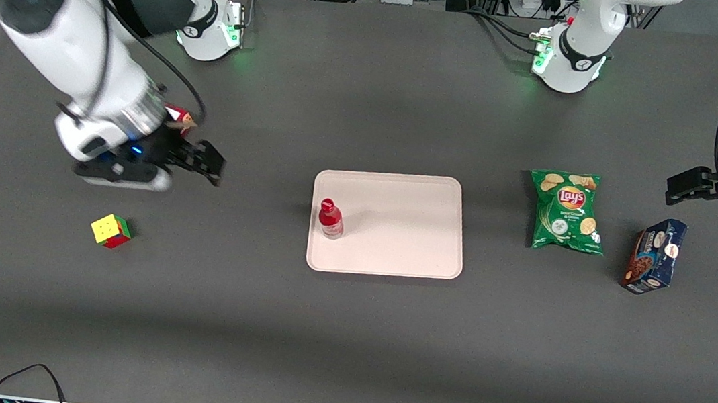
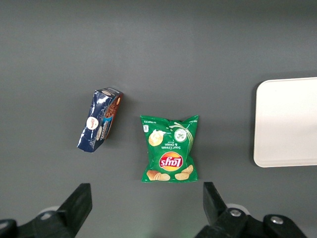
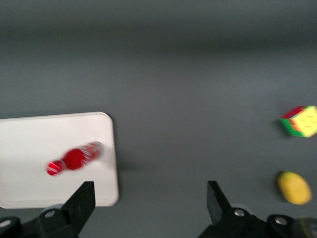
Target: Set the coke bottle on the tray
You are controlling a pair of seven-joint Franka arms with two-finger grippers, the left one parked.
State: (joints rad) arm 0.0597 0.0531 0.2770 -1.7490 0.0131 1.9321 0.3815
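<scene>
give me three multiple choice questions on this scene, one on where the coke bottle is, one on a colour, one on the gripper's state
1. Where is the coke bottle?
A. on the tray
B. on the chips bag
C. in the gripper

2. What colour is the chips bag?
A. blue
B. green
C. yellow

3. How is the gripper?
A. shut on the bottle
B. shut on the cube
C. open and empty

Answers: 1 A, the bottle stands upright on the tray near its rim. 2 B, the bag is green. 3 C, the right wrist view shows the fingers spread with nothing between them, over the table toward the working arm's end.
</scene>
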